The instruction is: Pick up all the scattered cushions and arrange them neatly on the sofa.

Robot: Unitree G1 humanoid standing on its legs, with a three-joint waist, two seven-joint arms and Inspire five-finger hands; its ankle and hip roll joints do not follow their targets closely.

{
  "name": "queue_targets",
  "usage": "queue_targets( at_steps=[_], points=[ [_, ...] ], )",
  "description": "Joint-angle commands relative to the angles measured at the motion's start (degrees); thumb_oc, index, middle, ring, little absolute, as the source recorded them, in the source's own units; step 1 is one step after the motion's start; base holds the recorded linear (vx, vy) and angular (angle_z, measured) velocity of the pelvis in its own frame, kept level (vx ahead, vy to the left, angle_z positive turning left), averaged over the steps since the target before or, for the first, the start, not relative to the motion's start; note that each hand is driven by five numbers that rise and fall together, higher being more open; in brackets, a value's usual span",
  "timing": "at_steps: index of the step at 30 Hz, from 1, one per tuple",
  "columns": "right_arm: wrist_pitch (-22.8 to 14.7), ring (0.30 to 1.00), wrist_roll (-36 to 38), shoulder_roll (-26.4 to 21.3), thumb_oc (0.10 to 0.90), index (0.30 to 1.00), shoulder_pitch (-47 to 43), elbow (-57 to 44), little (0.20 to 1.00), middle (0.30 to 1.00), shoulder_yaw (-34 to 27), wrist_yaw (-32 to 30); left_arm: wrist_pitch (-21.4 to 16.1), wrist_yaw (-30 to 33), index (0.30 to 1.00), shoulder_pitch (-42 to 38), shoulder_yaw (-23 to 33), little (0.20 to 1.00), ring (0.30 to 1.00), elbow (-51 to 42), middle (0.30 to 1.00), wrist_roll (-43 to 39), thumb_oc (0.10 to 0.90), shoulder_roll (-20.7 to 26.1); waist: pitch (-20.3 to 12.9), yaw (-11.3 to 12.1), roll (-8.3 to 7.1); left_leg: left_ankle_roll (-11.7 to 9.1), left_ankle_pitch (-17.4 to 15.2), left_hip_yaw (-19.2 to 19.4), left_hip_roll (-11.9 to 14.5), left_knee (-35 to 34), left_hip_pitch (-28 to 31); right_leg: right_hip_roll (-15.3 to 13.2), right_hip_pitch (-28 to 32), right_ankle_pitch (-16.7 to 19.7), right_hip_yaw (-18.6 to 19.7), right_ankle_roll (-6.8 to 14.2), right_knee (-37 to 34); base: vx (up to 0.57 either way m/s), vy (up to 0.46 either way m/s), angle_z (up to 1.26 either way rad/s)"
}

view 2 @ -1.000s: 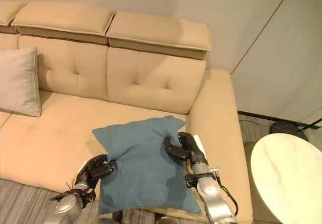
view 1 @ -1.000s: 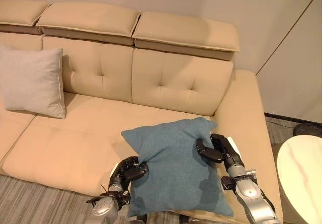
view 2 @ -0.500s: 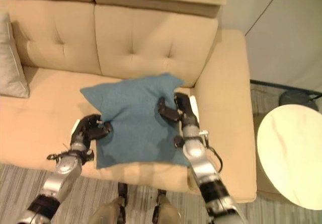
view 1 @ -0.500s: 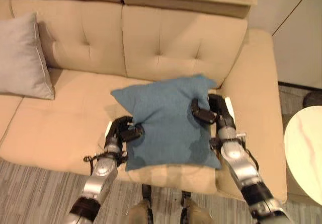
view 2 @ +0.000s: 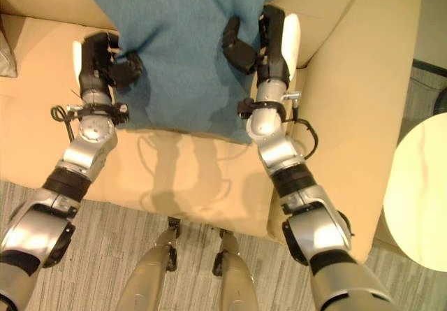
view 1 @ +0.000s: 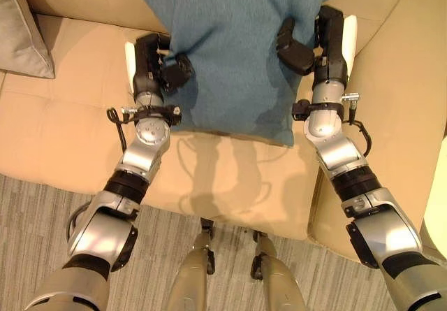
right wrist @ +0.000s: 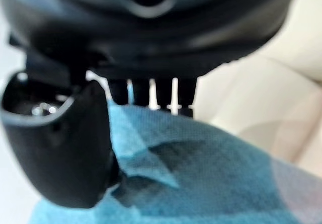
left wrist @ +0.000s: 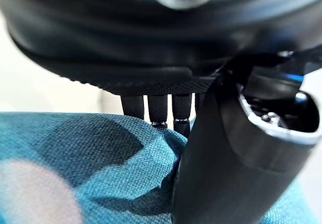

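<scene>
over the seat of the beige tufted upholstered sofa point(view 1: 230, 185), in my left eye view, i have the square teal woven-fabric cushion point(view 1: 230, 38) pinched at both side edges. my left hand point(view 1: 150, 63) has its thumb curled over the cushion's left edge, and my right hand point(view 1: 318, 38) clamps the right edge the same way. the cushion's lower edge hangs just above the seat, its top up against the backrest. a pale grey fabric cushion point(view 1: 21, 31) leans on the sofa well apart to the left.

from the right eye view the same grip reads clearly, and a round cream marble-look side worktop point(view 2: 419, 192) sits beyond the sofa arm, over grey striped carpet point(view 2: 105, 248).

along the left wrist view, the fingers point(left wrist: 158, 108) run behind the teal cloth while the thumb presses its front, creasing the coarse weave.

my right wrist view matches: fingers point(right wrist: 151, 95) behind, thumb in front, soft fabric bunched between.

i judge this the placing step. next i'd need to lean the cushion upright against the backrest, then loosen both hands together so it doesn't slump.
</scene>
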Motion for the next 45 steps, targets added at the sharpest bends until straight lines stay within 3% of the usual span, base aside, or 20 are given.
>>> queue_targets(
  at_steps=[1,3,4,5,6,17,18,21,24,31,34,39,45],
  points=[
    [-7.2,0.3,-4.7,1.9,0.4,0.3,-5.1,-4.9,0.3,0.3,2.2,-3.6,-11.4,3.4,0.3,-9.5,-4.1,0.3,0.3,-3.9,0.3,3.8,0.4,0.9,-9.1,1.4,0.19,-2.5,-6.2,-0.4,0.9,2.9,5.4,-1.8,-1.1,-5.0,1.5,8.6,5.9,0.0,-0.01,-0.6],
    [-7.1,0.3,-5.0,1.8,0.4,0.3,-5.9,-4.6,0.3,0.3,2.3,-4.2,-11.7,4.2,0.3,-9.9,-3.8,0.3,0.3,-4.3,0.3,3.8,0.4,0.6,-9.0,1.4,0.09,-2.5,-6.0,-0.4,0.9,2.7,5.0,-1.8,-1.5,-4.9,1.5,8.7,5.6,0.0,-0.009,-0.37],
    [-7.0,0.446,-5.3,1.3,0.497,0.446,-6.3,-4.0,0.446,0.446,2.4,-4.4,-11.6,4.2,0.564,-10.2,-3.9,0.564,0.564,-3.9,0.564,3.8,0.576,0.2,-9.1,1.2,0.04,-2.5,-5.7,-0.6,0.9,2.5,4.7,-1.8,-1.8,-4.8,1.6,8.6,5.5,0.0,0.001,0.22],
    [-7.0,0.844,-5.3,1.3,0.762,0.844,-6.3,-4.0,0.844,0.844,2.4,-4.4,-11.6,4.2,0.9,-10.3,-3.9,0.9,0.9,-3.9,0.9,3.8,0.8,0.2,-9.1,1.2,0.04,-2.5,-5.7,-0.6,0.9,2.5,4.7,-1.8,-1.8,-4.8,1.5,8.6,5.5,0.0,0.004,0.25],
    [-6.9,0.9,-5.1,1.3,0.8,0.9,-6.2,-3.9,0.9,0.9,2.5,-4.4,-11.5,4.1,0.9,-10.0,-4.0,0.9,0.9,-3.7,0.9,3.7,0.8,0.2,-9.1,1.1,0.06,-2.5,-5.6,-0.5,0.9,2.3,4.6,-1.9,-2.0,-4.8,1.6,8.6,5.3,-0.01,0.007,0.25],
    [-7.0,0.9,-3.9,-0.2,0.8,0.9,6.2,-6.0,0.9,0.9,-1.9,-1.2,-8.6,-0.2,0.9,-1.0,-1.7,0.9,0.9,-5.9,0.9,7.1,0.8,5.1,-9.3,0.1,0.98,-2.6,-4.7,-0.5,0.6,0.4,4.7,-1.9,-2.7,-4.8,1.4,8.4,4.8,-0.01,0.004,-0.02],
    [-7.3,0.9,-3.4,-1.4,0.8,0.9,10.4,-8.1,0.9,0.9,-4.0,0.3,-7.8,-1.5,0.9,1.9,0.1,0.9,0.9,-5.8,0.9,7.7,0.8,7.9,-9.7,-0.2,1.22,-2.5,-4.8,-0.3,0.6,0.1,5.5,-1.8,-2.2,-4.9,1.5,8.3,4.6,-0.02,0.002,-0.18],
    [-7.3,0.9,-3.1,-2.2,0.8,0.9,13.6,-9.4,0.9,0.9,-5.4,1.3,-7.5,-2.3,0.9,4.4,1.7,0.9,0.9,-5.7,0.9,7.9,0.8,9.8,-10.1,-0.4,1.43,-2.4,-4.8,-0.3,0.7,-0.4,6.3,-1.8,-1.6,-4.9,1.4,8.3,4.3,-0.01,0.001,-0.11],
    [-7.3,0.9,-2.3,-3.7,0.8,0.9,20.4,-11.8,0.9,0.9,-8.5,4.2,-7.2,-4.3,0.9,11.9,6.1,0.9,0.9,-7.2,0.9,7.7,0.8,12.7,-11.0,-0.6,1.69,-2.0,-5.2,0.1,0.6,-0.9,7.8,-1.8,-0.1,-4.9,1.5,8.2,3.6,0.0,0.008,-0.12],
    [-6.9,0.9,-0.6,-3.9,0.8,0.9,28.3,-13.4,0.9,0.9,-11.2,8.3,-7.3,-6.6,0.9,24.3,12.1,0.9,0.9,-9.8,0.9,4.3,0.8,8.4,-11.5,-0.8,1.76,-1.8,-5.6,0.2,0.5,-0.5,9.0,-2.0,1.3,-5.3,1.1,7.8,3.8,0.0,-0.002,-0.04],
    [-6.3,0.9,-0.4,-2.8,0.8,0.9,32.4,-14.0,0.9,0.9,-12.1,10.4,-7.2,-7.8,0.9,29.2,13.4,0.9,0.9,-10.1,0.9,1.0,0.8,3.2,-11.3,-1.1,1.32,-1.8,-6.0,0.0,0.6,0.5,9.3,-2.0,2.0,-5.6,1.0,7.6,4.1,0.0,-0.001,0.06],
    [-6.2,0.9,0.1,-1.8,0.8,0.9,34.4,-14.8,0.9,0.9,-12.7,11.4,-6.8,-8.2,0.9,30.0,13.0,0.9,0.9,-8.8,0.9,-0.6,0.8,0.4,-10.8,-1.6,0.59,-1.6,-6.6,0.3,0.7,2.2,8.4,-2.0,1.6,-5.5,1.0,7.5,4.7,0.0,0.003,0.03],
    [-8.1,0.9,3.9,1.7,0.8,0.9,37.6,-17.6,0.9,0.9,-15.9,11.6,-6.5,-5.7,0.9,28.2,13.5,0.9,0.9,-6.8,0.9,-0.3,0.8,-1.5,-9.8,-3.5,-1.67,-1.4,-7.6,0.9,1.1,5.5,5.3,-2.0,-0.7,-4.4,1.9,7.7,5.2,0.02,0.023,-0.05]
  ],
)
